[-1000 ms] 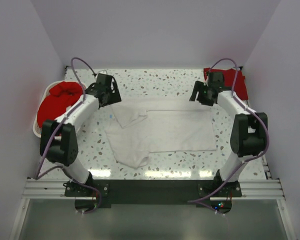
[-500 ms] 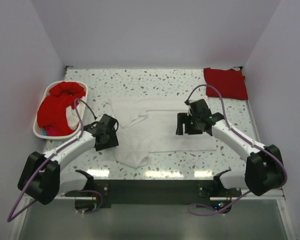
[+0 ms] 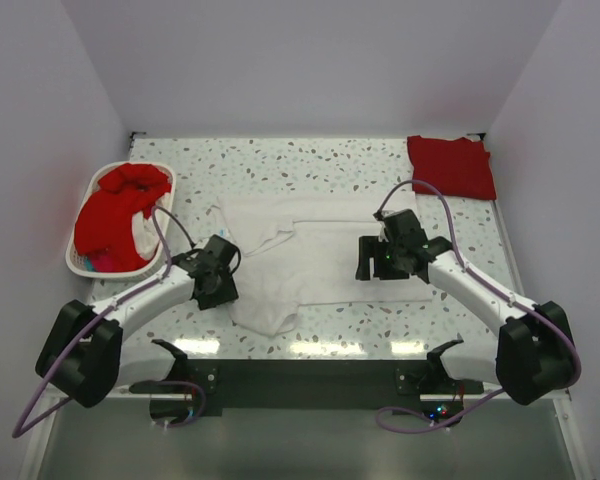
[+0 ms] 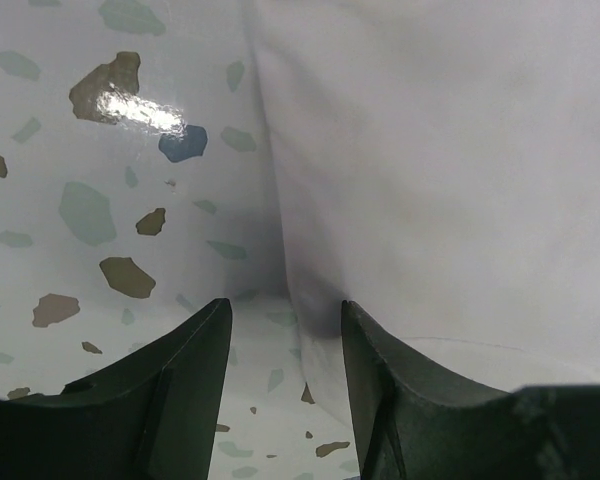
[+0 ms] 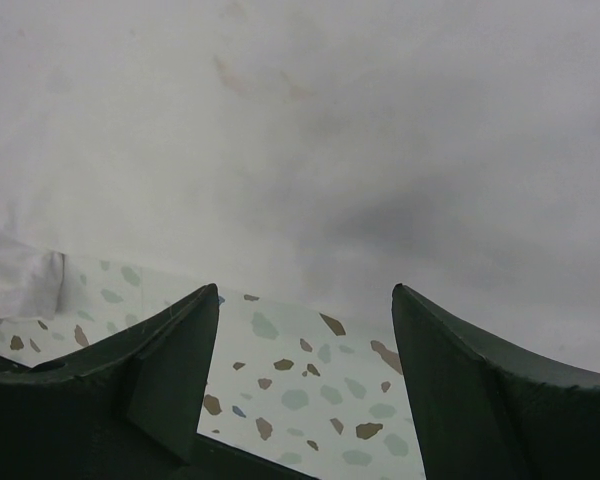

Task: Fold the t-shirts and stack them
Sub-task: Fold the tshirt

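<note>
Both tools are down low at the white t-shirt, and both have their fingers apart with nothing between them. The left tool [image 3: 220, 283] [image 4: 285, 320] straddles the shirt's left edge, one finger over bare table and the other over cloth. The right tool [image 3: 371, 259] [image 5: 305, 300] sits at the near hem on the right side, with speckled table showing in the gap between its fingers.

The table [image 3: 320, 160] is pale terrazzo. The white t-shirt [image 3: 330, 250] [image 4: 450, 150] [image 5: 310, 130] lies spread across its middle, mostly flat, with a rumpled flap doubled over at its far left. A white oval basket [image 3: 78, 262] stands at the left edge, well apart from the shirt, and red t-shirts [image 3: 115, 205] are heaped in it inside its rim. A folded red t-shirt [image 3: 452, 166] lies flat in the far right corner.
</note>
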### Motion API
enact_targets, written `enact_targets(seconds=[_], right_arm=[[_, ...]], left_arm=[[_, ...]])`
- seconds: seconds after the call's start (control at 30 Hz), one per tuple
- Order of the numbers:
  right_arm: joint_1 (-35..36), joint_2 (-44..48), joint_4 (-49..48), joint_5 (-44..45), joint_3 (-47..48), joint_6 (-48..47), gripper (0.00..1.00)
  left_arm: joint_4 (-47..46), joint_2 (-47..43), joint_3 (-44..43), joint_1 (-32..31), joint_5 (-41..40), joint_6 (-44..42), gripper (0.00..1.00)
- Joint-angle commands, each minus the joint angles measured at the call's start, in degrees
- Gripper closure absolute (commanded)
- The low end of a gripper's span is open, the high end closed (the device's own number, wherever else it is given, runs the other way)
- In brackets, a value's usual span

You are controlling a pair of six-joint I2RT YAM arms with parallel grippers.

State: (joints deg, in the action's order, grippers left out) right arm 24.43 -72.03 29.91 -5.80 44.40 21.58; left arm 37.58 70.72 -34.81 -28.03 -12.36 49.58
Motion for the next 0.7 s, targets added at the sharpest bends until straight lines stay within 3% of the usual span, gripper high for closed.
enact_targets(seconds=[0.0,0.2,0.37,0.57,0.63,0.67], right_arm=[[0.2,1.3,-2.0,-0.6,-0.8,0.1,0.26],[0.2,1.3,-3.5,-1.3,-1.9,0.6,0.26],[0.2,2.3,-3.4,-0.3,-2.7,0.0,0.26],[0.2,3.2,-0.5,2.7,-2.6,-0.1,0.26],[0.1,4.7,0.6,5.7,-2.4,0.0,0.26],[0.2,5.3,2.0,7.1,-2.3,0.3,0.26]], left_arm=[[-0.8,0.8,-0.1,-1.1,0.8,2.2,0.47],[0.3,3.8,-0.7,-3.1,-0.1,3.4,0.48],[-0.1,4.3,0.5,-3.3,-2.0,4.8,0.55],[-1.1,4.4,1.8,-3.4,-1.2,5.3,0.72],[-0.6,4.3,1.6,-3.4,-1.6,5.2,0.81],[-0.3,4.2,1.5,-3.4,-2.0,5.1,0.91]])
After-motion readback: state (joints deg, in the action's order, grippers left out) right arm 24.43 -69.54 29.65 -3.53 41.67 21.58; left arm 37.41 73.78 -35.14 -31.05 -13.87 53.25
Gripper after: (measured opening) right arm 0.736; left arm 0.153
